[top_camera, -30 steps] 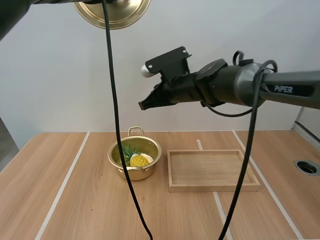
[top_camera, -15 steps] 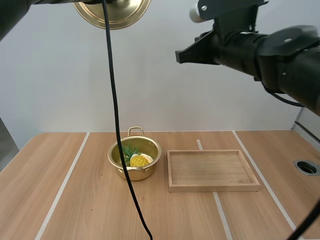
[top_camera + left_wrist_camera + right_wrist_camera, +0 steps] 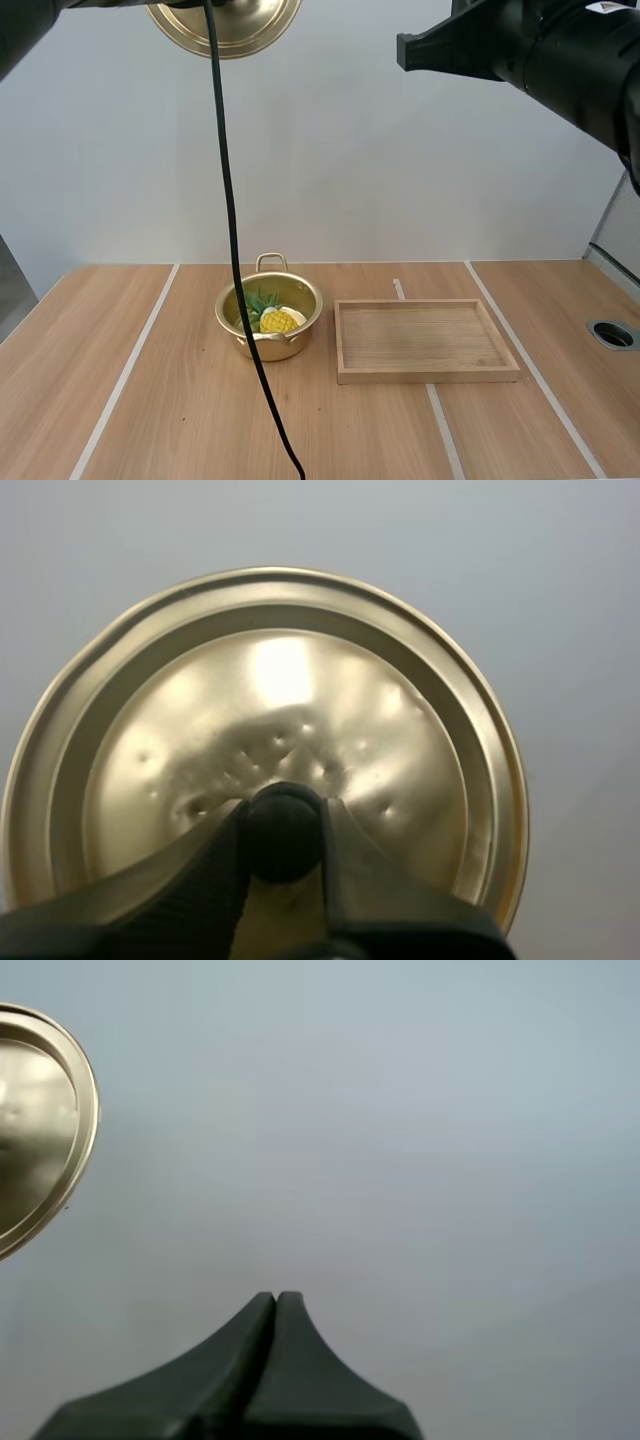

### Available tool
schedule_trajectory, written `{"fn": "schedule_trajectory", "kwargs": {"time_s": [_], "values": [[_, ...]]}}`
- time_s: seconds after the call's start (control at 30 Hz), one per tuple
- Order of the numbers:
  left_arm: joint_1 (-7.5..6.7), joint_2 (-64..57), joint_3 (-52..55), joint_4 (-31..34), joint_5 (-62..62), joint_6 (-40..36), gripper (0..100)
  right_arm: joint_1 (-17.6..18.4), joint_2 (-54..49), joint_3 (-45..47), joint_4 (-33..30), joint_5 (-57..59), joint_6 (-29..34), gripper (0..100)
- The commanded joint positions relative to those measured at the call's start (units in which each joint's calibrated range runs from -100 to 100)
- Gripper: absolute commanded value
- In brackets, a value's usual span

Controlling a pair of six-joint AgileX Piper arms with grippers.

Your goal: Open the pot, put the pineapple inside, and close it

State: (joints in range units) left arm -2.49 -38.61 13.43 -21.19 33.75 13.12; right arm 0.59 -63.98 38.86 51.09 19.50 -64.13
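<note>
Gold-toned pot (image 3: 275, 348), item one: where do you have it?
— You have it standing open on the table (image 3: 150, 400), just left of the wooden tray (image 3: 425, 375) and apart from it. One loop handle faces the far edge.

Item two, the pineapple (image 3: 277, 321)?
— Yellow body, green leaves, lying inside the pot below the rim. You can see something pale just beside it in there; what it is cannot be told.

Item three, the lid (image 3: 225, 25)?
— Off the pot. It hangs high above the table, up and a little to the left of the pot. Your left wrist view faces its dimpled, gold-toned upper side (image 3: 270, 710), with the black knob (image 3: 283, 852) at its middle.

Item four, your left pincer (image 3: 283, 825)?
— Clenched on that knob: one black finger presses each side of it, and the lid hangs from the grip.

Item five, your right pincer (image 3: 275, 1300)?
— Closed on nothing. Its two fingers lie together as one dark wedge. In the high view it (image 3: 405, 50) is raised high on the right, tip pointing left, well apart from the pot and the tray. From its own camera you can see the lid's edge (image 3: 40, 1130) off to one side, clear of the fingers.
</note>
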Motion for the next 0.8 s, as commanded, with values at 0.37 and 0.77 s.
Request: {"fn": "schedule_trajectory", "kwargs": {"time_s": [0.37,0.77], "values": [[-0.07,-0.2,-0.3,-0.9,-1.8,-0.3,0,-0.5,-3.0,3.2,-5.1,0.2,3.9,0],[-0.07,-0.2,-0.3,-0.9,-0.4,-0.3,0,-0.5,-3.8,3.2,-5.1,0.2,4.1,0]]}}
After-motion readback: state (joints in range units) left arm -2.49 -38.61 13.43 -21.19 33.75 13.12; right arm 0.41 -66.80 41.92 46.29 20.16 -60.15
